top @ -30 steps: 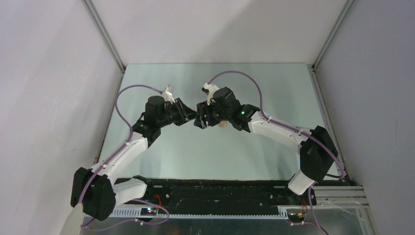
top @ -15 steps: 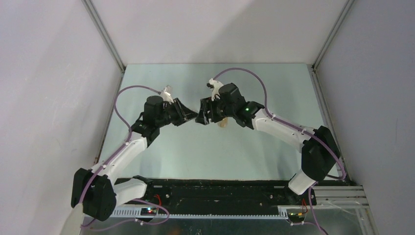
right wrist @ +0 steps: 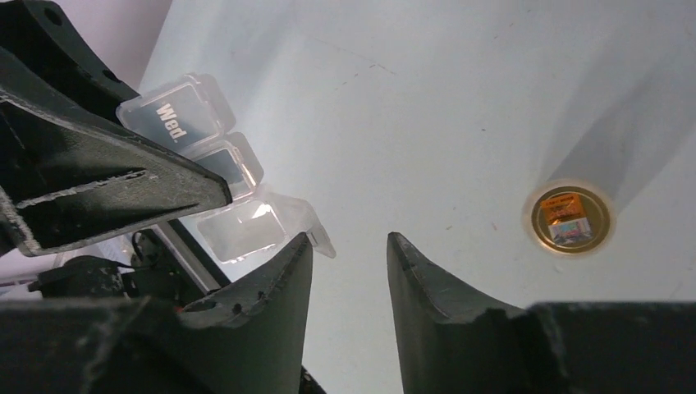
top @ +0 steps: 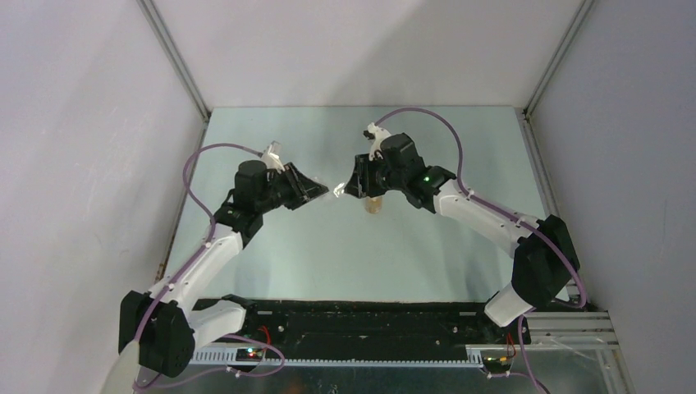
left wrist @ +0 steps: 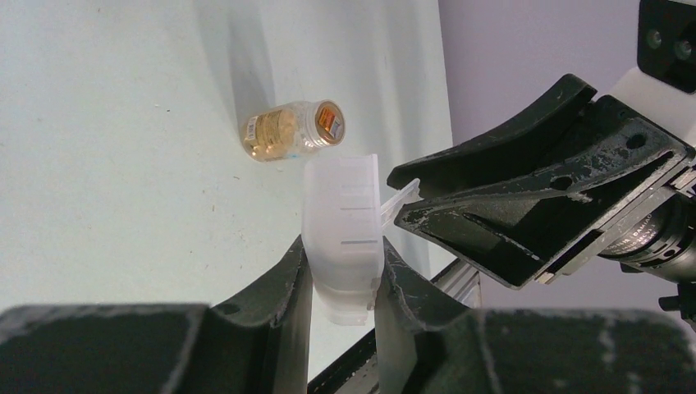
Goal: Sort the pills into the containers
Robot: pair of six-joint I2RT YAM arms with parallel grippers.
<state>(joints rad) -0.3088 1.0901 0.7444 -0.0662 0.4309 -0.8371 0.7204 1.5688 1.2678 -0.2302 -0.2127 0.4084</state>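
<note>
We saw the left gripper clamped tight on the white pill box, which it held off the table, just left of the small bottle with tan contents. One lid on the box read "Wed."; another stood flipped open on the bottle's side. The right gripper hung near the bottle, on its box side, with its jaws partly apart and nothing between them

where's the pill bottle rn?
The small clear bottle with orange-tan contents sits on the pale green table, centre of the top view, just below the right end effector in frame.
</note>
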